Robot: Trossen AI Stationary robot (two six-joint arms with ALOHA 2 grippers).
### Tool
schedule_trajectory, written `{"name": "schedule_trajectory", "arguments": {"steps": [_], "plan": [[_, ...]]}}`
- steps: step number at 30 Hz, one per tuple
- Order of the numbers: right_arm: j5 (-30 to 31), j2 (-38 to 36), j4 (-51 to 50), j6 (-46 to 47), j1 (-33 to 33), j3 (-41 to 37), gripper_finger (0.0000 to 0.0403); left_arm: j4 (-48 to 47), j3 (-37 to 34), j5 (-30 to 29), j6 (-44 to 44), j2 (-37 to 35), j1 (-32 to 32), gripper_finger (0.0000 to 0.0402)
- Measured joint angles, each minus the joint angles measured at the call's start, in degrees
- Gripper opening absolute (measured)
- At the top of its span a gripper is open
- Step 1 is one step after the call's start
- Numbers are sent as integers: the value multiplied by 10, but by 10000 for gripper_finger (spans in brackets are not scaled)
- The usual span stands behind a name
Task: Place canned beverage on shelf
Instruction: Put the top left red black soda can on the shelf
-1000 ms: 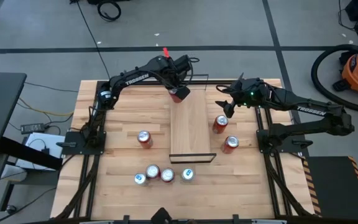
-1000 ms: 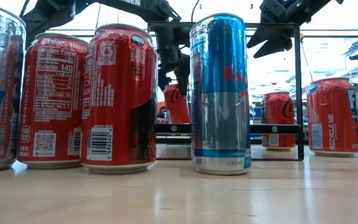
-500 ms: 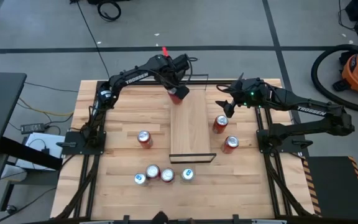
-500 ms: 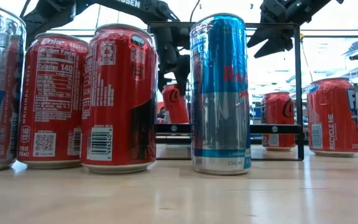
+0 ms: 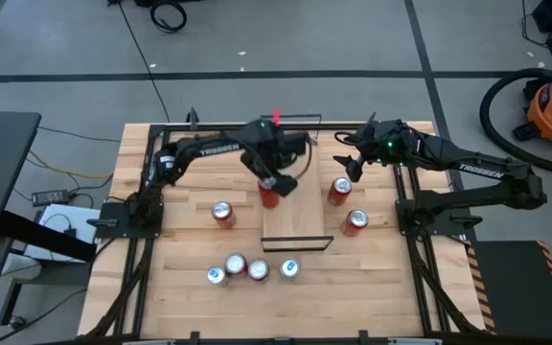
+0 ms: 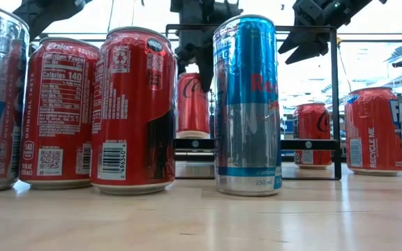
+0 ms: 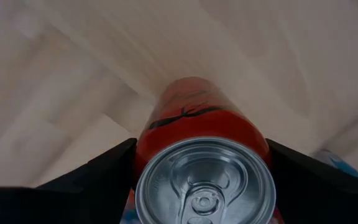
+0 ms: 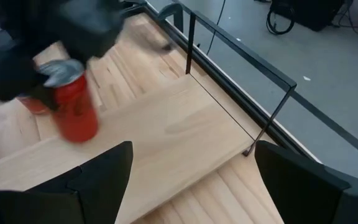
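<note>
I'm seeing left gripper [image 5: 270, 184] hanging over shelf [image 5: 300, 216], fingers pinching upright red can [image 5: 270, 195] near shelf's left edge; can't tell if it's touching board. Right gripper [image 5: 345, 156] waiting beside shelf's far right corner, fingers spread, holding nothing. Other cans [image 5: 248, 269] standing around on table [image 5: 185, 259].

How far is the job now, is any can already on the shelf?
Done: none stands free on the shelf. In hand: the left gripper holds a red can upright at the shelf's left edge. Left: release it; seven more cans stand on the table. The right gripper waits, open.
</note>
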Motion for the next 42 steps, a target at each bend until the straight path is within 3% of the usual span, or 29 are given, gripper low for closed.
{"name": "schedule_trajectory", "arguments": {"steps": [6, 21, 42], "plan": [[0, -12, 1, -14, 0, 0, 348, 0, 0, -1, -102, 0, -61, 325], [-12, -37, 1, -43, 0, 0, 348, 31, 0, -83, -326, -1, -165, 325], [-56, -37, 4, -44, 2, 0, 348, 35, -1, -113, -426, 2, -192, 325]]}}
